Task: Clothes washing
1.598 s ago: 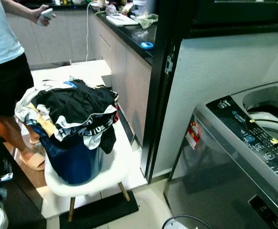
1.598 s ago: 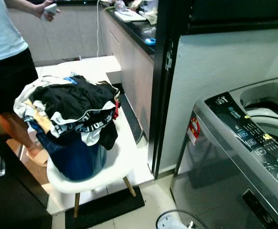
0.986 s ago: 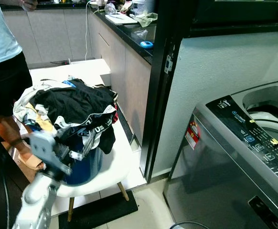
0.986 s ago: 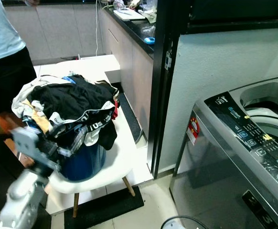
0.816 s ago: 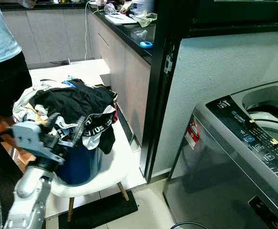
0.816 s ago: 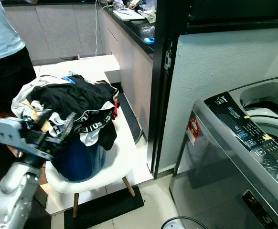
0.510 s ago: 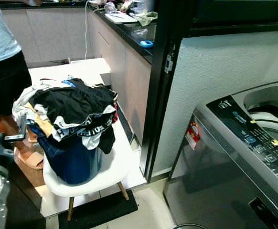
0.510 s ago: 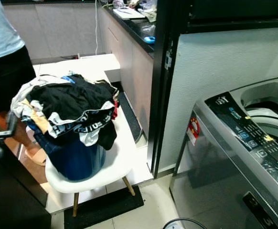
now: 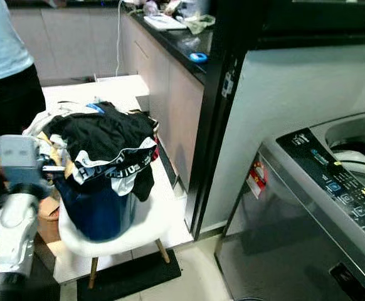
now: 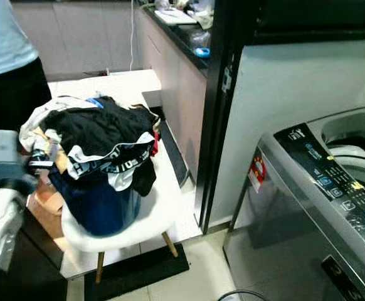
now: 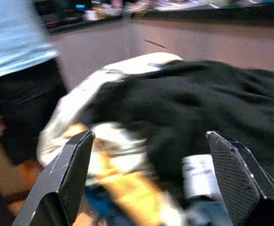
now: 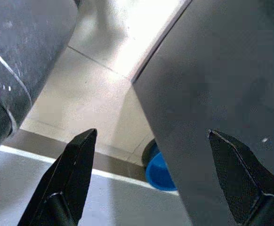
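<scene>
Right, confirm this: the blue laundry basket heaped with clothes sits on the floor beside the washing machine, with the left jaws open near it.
Not quite. The blue laundry basket sits on a white chair, not the floor, as the left eye view shows. The rest holds: clothes heap it, and the left gripper is open near them.

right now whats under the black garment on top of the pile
Under the black garment lie a waistband with lettering, white and yellow clothes, and the blue basket. The basket's inside is covered.
</scene>
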{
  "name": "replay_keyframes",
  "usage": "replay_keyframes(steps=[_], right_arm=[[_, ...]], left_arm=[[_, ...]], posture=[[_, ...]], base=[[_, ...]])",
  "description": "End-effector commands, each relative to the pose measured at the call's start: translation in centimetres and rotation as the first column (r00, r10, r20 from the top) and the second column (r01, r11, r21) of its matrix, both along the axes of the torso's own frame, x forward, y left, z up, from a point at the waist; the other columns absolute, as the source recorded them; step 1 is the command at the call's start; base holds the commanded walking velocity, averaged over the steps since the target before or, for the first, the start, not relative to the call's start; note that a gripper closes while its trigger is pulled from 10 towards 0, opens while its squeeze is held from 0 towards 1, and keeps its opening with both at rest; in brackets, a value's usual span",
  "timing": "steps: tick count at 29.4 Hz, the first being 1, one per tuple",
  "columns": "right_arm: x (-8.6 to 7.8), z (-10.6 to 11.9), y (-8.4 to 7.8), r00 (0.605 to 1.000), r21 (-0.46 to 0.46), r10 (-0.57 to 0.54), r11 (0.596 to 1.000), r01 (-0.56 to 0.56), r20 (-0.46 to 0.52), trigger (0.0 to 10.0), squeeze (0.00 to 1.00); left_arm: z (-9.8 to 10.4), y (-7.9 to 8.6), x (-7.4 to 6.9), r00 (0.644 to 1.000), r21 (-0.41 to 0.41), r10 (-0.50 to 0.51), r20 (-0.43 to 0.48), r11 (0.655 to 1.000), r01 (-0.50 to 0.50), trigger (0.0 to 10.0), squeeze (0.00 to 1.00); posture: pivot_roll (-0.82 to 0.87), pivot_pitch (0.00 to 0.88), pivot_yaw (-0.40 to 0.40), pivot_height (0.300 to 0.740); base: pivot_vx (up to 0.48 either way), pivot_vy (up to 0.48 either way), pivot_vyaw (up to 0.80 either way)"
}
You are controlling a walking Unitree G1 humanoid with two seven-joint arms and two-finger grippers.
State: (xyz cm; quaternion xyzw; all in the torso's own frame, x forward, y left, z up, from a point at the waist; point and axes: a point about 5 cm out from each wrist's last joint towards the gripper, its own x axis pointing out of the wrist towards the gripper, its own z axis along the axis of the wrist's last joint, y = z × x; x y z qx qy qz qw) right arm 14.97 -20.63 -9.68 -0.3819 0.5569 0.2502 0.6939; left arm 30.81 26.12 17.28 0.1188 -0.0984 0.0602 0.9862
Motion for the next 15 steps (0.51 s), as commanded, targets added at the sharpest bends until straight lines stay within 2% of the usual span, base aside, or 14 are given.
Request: replay_keyframes(steps=[1,9,15], right_arm=[[-0.4,-0.1,-0.4,1.0,-0.008,-0.017,1.0,0.017,-0.009,10.0,0.0],[-0.9,-0.2,-0.7,0.999,-0.01,-0.033,0.999,0.033,-0.022,10.0,0.0],[-1.2,-0.3,-0.8,0.999,-0.012,-0.04,0.999,0.04,-0.035,10.0,0.0]], left_arm=[[-0.8,-0.4,0.2,0.999,0.009,-0.01,-0.047,1.0,0.011,10.0,0.0],[-0.8,-1.4,0.2,0.998,-0.031,-0.053,-0.046,0.998,0.051,10.0,0.0],[-0.2,-2.3,-0.2,0.997,-0.057,-0.077,-0.01,0.995,0.077,10.0,0.0]], posture=[[0.05,0.0,-0.069,0.74],[0.05,0.0,-0.063,0.74],[0.05,0.0,-0.064,0.74]], base=[[0.0,0.0,0.0],[0.0,0.0,0.0],[0.041,0.0,0.0]])
